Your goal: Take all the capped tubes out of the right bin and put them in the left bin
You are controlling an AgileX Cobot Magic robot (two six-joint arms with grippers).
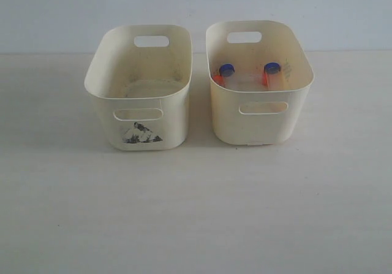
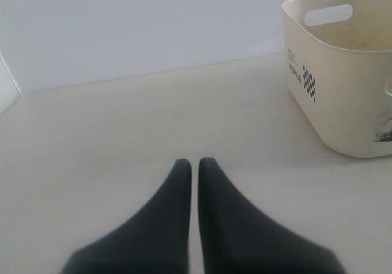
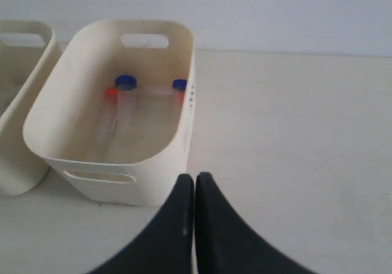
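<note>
Two cream bins stand side by side. The left bin (image 1: pixel 139 96) carries a dark triangular mark on its front and holds no tubes; it also shows in the left wrist view (image 2: pixel 343 72). The right bin (image 1: pixel 257 90) (image 3: pixel 116 121) holds several capped tubes: blue caps (image 1: pixel 227 70) (image 1: pixel 272 68) and orange caps (image 1: pixel 218 79) (image 3: pixel 111 94), with clear bodies lying on its floor (image 3: pixel 125 111). Neither arm shows in the exterior view. My left gripper (image 2: pixel 195 162) is shut and empty over bare table, well away from the left bin. My right gripper (image 3: pixel 195 176) is shut and empty, high above the table, away from the right bin.
The bins rest on a pale table (image 1: pixel 196 213) that runs back to a light wall (image 1: pixel 196 10). A sliver of the left bin (image 3: pixel 15 102) shows beside the right bin in the right wrist view.
</note>
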